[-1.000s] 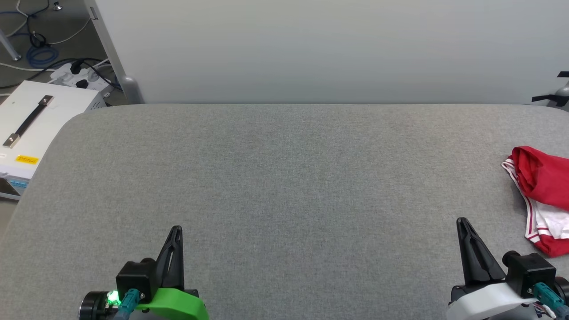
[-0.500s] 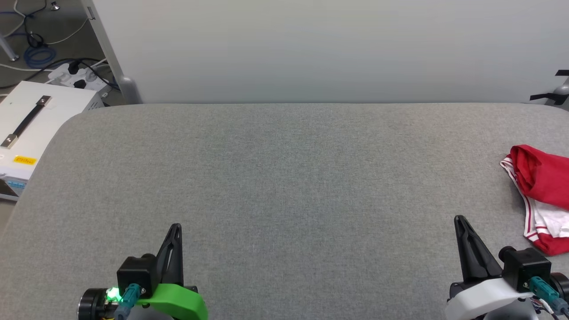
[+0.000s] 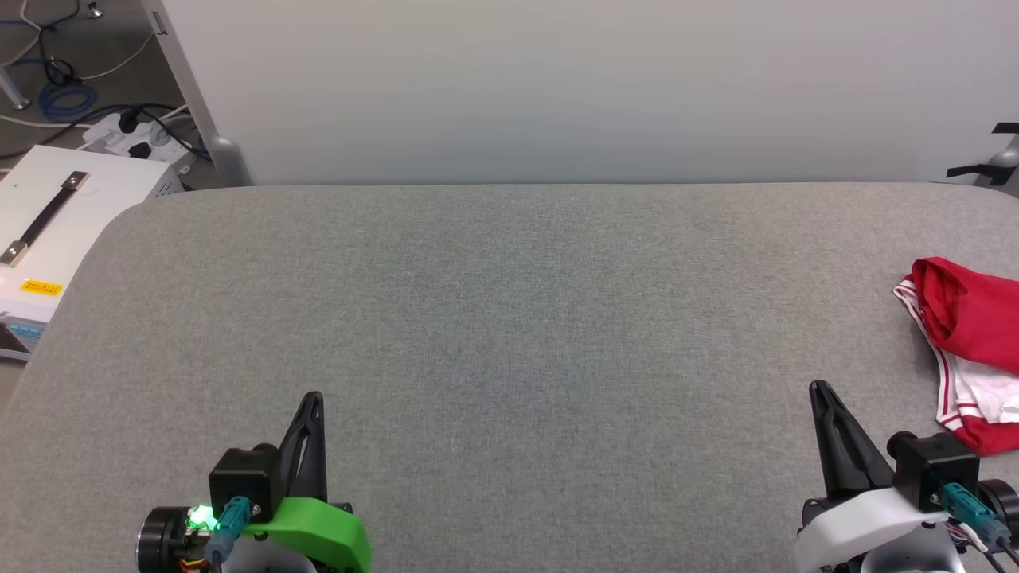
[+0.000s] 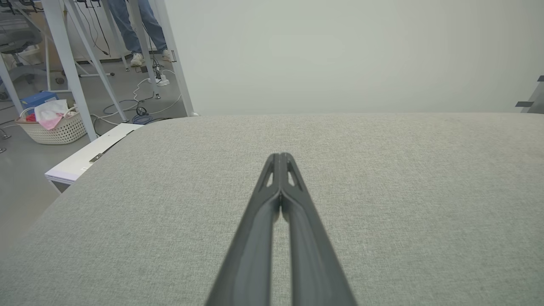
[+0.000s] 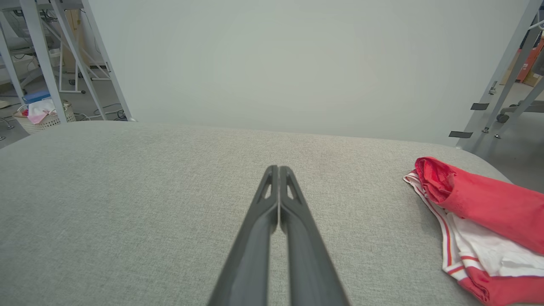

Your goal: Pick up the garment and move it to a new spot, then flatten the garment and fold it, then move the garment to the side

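Two grippers, both pressed shut and empty, sit at the near edge of the grey fabric worktop (image 3: 509,302): left gripper (image 3: 313,397) and right gripper (image 3: 817,389). The garment (image 3: 967,330) lies folded at the worktop's right edge, ahead and right of the right gripper, the nearer one; its long axis runs roughly near-to-far. A pale partition (image 3: 557,87) stands behind, cables (image 3: 65,100) on the floor far left

Garment (image 3: 967,334) on table (image 3: 509,302), far right edge. Right gripper (image 3: 820,391) near it, front-left of it. Left gripper (image 3: 313,399) well apart, front left. Box (image 3: 56,215) off the table's left edge.
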`<state>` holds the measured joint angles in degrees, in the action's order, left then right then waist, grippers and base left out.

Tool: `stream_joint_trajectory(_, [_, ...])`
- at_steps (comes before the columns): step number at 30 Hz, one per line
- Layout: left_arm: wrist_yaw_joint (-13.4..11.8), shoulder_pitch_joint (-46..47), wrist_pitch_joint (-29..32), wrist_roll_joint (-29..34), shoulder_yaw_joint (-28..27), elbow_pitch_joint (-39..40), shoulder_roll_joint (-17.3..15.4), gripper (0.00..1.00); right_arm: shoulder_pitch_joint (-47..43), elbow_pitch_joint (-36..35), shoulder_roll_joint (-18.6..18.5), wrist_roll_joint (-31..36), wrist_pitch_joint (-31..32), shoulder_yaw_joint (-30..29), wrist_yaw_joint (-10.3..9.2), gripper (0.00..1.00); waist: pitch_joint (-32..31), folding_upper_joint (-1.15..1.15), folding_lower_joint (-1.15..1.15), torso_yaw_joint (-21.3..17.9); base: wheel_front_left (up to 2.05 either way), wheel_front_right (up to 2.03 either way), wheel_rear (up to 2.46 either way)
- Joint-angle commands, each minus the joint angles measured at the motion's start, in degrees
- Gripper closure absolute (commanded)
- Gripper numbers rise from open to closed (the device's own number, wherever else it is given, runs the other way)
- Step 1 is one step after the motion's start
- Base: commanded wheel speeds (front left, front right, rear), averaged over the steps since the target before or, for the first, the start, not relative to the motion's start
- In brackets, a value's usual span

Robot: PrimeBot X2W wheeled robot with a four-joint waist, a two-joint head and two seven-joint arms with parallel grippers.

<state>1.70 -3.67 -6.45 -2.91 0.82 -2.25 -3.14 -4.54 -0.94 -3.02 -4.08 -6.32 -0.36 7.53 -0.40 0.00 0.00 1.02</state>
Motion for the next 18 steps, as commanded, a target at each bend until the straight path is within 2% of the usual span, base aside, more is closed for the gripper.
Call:
stream_joint_trajectory(1, [-0.5, 1.2, 0.4, 0.6, -0.3, 0.4, 0.1, 1.00, 1.1, 0.2, 0.0, 0.8, 0.3, 0.0, -0.02, 1.00, 0.0, 0.00, 0.00, 0.0, 0.00, 0.00, 0.00])
stream_joint_trajectory(18, [-0.9, 2.0, 2.3, 1.3, -0.4, 1.0, 0.2, 1.00, 2.2, 0.5, 0.1, 1.9, 2.3, 0.1, -0.03, 1.00, 0.1, 0.00, 0.00, -0.4, 0.00, 0.00, 0.00])
